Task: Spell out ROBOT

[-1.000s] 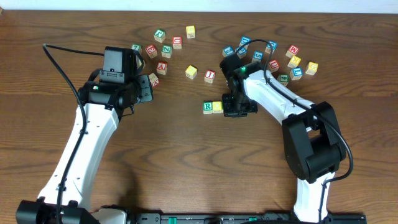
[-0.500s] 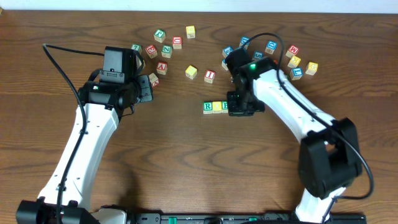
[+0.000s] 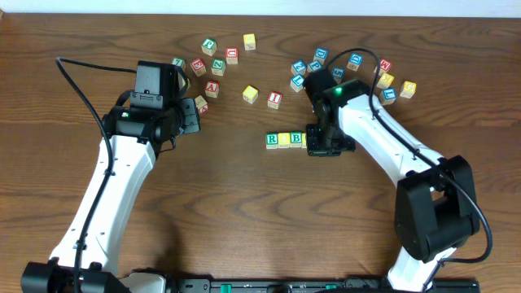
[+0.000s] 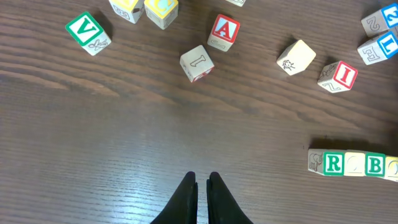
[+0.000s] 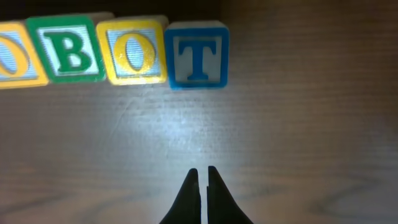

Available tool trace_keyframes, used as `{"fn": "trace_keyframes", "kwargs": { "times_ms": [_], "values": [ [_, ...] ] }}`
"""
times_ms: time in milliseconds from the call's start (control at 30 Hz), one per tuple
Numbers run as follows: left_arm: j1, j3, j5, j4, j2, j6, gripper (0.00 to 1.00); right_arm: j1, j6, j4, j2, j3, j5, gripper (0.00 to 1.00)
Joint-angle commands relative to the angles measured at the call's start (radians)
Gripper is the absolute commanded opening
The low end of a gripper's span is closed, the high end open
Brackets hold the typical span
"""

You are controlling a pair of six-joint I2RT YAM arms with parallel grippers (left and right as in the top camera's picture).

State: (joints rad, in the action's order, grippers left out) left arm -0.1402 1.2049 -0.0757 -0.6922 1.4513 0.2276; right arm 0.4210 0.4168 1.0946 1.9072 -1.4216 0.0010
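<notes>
Fingers first: the right fingers (image 5: 191, 190) are drawn together with only a hairline slit between the tips. They grip nothing and hang over bare wood near the row, touching no block. Straight beyond their tips lies the T block (image 5: 198, 55), a blue letter in a blue frame, closing the row. Pressed against it is the second O block (image 5: 134, 51) in a yellow frame. Next comes the B block (image 5: 68, 50) in green, and then the first O block (image 5: 15, 53), also yellow and cut by the frame edge. Read along the row in the right wrist view, the faces give O, B, O, T.

The left fingers (image 4: 186, 196) are likewise closed to a narrow gap and empty, above the brown wooden surface (image 3: 244, 212) and well apart from the row. The left wrist view shows the row's head: the R block (image 4: 334, 163), a green letter in a green frame, touching the first O. From overhead only R, O and B show, and the rest of the row is hidden under the right arm (image 3: 383, 146).

Loose blocks lie scattered on the far side of the row. Among them are a red A block (image 4: 224, 31), a green V block (image 4: 88, 28), a red I block (image 4: 339, 74) and a block marked 1 (image 4: 196, 62).
</notes>
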Motion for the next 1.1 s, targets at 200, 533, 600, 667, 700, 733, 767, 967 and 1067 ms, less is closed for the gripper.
{"fn": "trace_keyframes", "kwargs": {
  "times_ms": [200,533,600,667,700,733,767,967,1067],
  "values": [
    [0.004,0.008,0.01,-0.003,0.008,-0.013,0.08,-0.015,-0.002,-0.143,-0.005,0.107,0.023,0.01],
    [0.005,0.008,0.01,-0.003,0.008,-0.013,0.08,-0.02,-0.002,-0.251,-0.005,0.169,0.023,0.01],
    [0.004,0.008,0.01,-0.003,0.008,-0.013,0.08,-0.02,-0.002,-0.259,-0.005,0.169,0.024,0.01],
    [0.005,0.008,0.01,-0.003,0.008,-0.013,0.08,-0.02,-0.002,-0.275,-0.005,0.169,0.024,0.01],
    [0.005,0.008,0.01,-0.003,0.008,-0.013,0.08,-0.02,-0.002,-0.282,-0.005,0.169,0.024,0.01],
    [0.004,0.008,0.01,-0.003,0.008,-0.013,0.08,-0.02,-0.002,-0.286,-0.005,0.169,0.024,0.01],
    [0.004,0.008,0.01,-0.003,0.008,-0.013,0.08,-0.02,-0.002,-0.291,-0.005,0.169,0.024,0.01],
    [0.005,0.008,0.01,-0.003,0.008,-0.013,0.08,-0.02,-0.002,-0.299,-0.005,0.169,0.026,0.01],
    [0.004,0.008,0.01,-0.003,0.008,-0.013,0.08,-0.021,-0.002,-0.299,-0.005,0.169,0.035,0.01]
  ]
}}
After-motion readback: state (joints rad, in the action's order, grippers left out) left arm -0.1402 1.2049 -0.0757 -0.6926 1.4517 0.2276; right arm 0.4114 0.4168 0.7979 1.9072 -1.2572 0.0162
